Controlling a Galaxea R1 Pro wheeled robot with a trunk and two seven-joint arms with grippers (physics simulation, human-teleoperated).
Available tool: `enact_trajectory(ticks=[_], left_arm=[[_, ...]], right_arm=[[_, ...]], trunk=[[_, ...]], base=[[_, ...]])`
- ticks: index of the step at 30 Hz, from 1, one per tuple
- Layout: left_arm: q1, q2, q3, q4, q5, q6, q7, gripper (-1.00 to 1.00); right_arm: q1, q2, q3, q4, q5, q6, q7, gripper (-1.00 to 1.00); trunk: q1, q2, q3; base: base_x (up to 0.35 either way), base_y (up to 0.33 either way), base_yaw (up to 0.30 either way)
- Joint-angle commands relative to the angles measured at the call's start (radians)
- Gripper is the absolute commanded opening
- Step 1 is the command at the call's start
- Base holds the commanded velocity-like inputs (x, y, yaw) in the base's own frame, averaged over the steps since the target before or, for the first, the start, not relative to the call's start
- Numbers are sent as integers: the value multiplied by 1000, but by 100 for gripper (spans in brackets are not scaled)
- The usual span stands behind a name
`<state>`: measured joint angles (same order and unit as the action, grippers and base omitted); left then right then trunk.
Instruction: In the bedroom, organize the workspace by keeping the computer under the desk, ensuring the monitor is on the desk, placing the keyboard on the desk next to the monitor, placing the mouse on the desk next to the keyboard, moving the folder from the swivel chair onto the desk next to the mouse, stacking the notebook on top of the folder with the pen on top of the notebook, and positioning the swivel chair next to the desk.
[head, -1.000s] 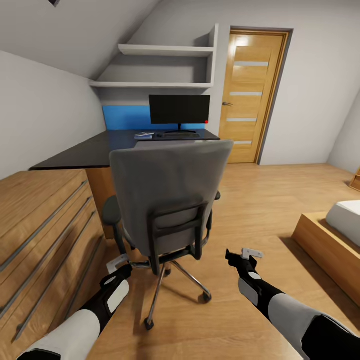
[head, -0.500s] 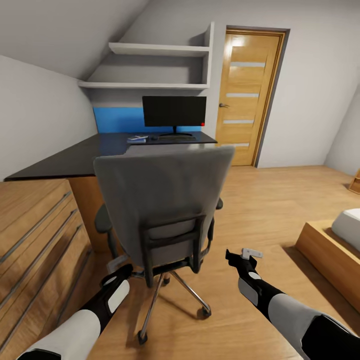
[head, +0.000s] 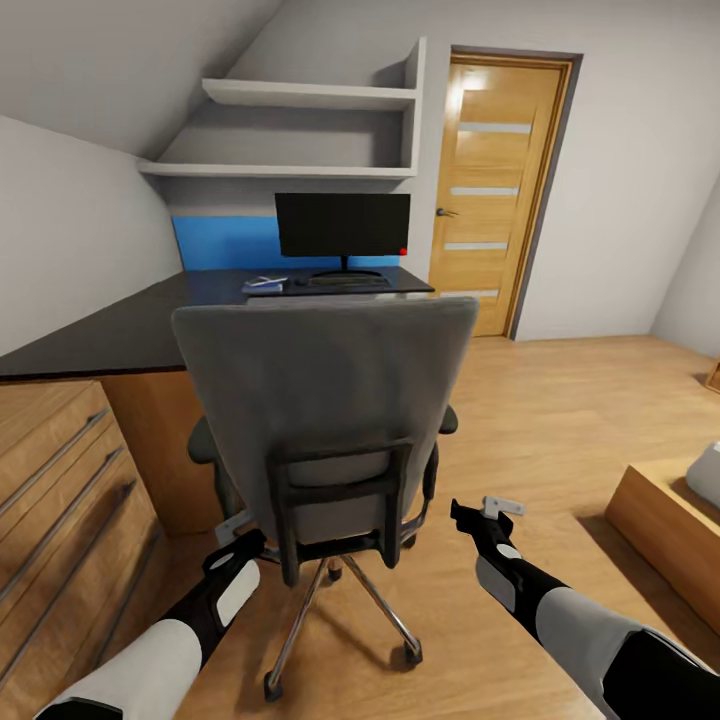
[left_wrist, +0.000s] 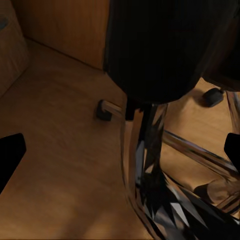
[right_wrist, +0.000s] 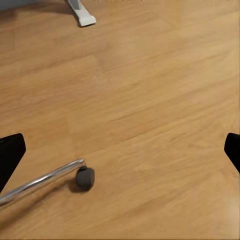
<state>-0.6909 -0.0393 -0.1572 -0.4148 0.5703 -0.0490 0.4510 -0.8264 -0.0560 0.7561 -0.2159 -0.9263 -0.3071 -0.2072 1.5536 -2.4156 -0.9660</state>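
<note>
The grey swivel chair (head: 320, 390) stands right in front of me, its back toward me. Beyond it runs the black desk (head: 120, 335), with the monitor (head: 342, 225) at its far end and the keyboard (head: 340, 281) in front of the screen. Left of the keyboard lies the blue folder (head: 264, 285); what rests on it is too small to tell. The computer, mouse, notebook and pen are hidden or too small to make out. My left gripper (head: 238, 528) (left_wrist: 120, 155) is open beside the chair's chrome base (left_wrist: 150, 165). My right gripper (head: 488, 512) (right_wrist: 120, 150) is open over the floor.
A light oak drawer cabinet (head: 55, 480) stands close on the left. A bed frame (head: 665, 520) is at the right, and a wooden door (head: 495, 190) right of the desk. Chair castors (right_wrist: 85, 178) (left_wrist: 104, 111) sit near both grippers. Open wood floor lies to the right.
The whole view has moved forward and slightly right toward the chair and desk, so the chair looks larger and nearer. Both arms keep the same pose in the picture.
</note>
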Motion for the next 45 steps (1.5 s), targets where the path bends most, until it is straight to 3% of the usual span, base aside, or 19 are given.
enact_trajectory(ticks=[1,20,45], left_arm=[[-1,0,-11,-1,7,-5,5,100],[-1,-5,-16,-1,6,-2,0,100],[-1,-3,-16,-1,6,-2,-2,100]], right_arm=[[0,-1,9,-2,-7,-2,-6,100],[0,-1,8,-2,-7,-3,-6,100],[0,-1,8,-3,-7,-2,-6,100]], trunk=[[0,0,-1],[0,0,-1],[0,0,-1]], base=[[320,0,0],[290,-150,0],[-88,-24,0]])
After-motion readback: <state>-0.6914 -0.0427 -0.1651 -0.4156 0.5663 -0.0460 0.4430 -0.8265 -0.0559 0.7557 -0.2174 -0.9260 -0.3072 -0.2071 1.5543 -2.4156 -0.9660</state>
